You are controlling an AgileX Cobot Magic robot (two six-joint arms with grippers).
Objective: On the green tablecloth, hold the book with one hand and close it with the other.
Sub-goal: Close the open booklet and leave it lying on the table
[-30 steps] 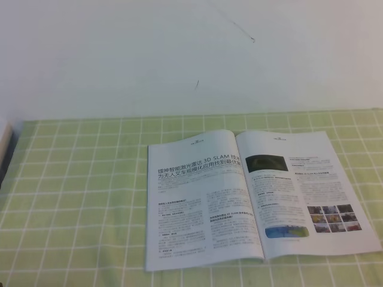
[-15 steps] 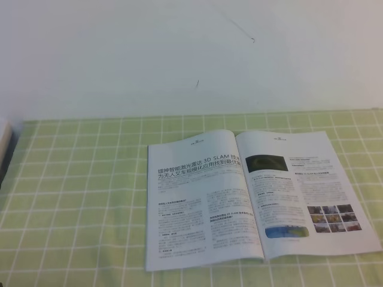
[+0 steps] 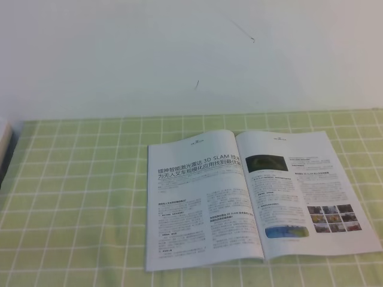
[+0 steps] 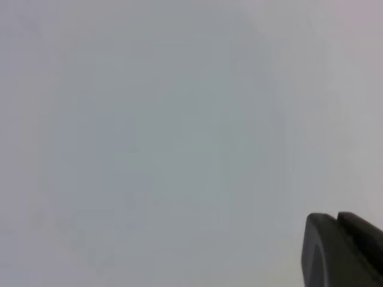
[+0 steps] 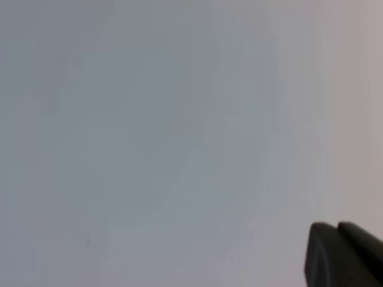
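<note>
Book [image 3: 251,200] open flat on green tablecloth [image 3: 78,191], apart from both jaws. Each wrist view: one black jaw tip against blank wall; spread indeterminable.

Plain white wall [image 3: 119,60] behind table; thin dark marks on it.

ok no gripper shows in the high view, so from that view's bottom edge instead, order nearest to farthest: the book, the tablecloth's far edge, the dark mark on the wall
1. the book, open, front right of centre.
2. far edge of the green tablecloth, behind the book.
3. the dark mark, up on the wall.
</note>
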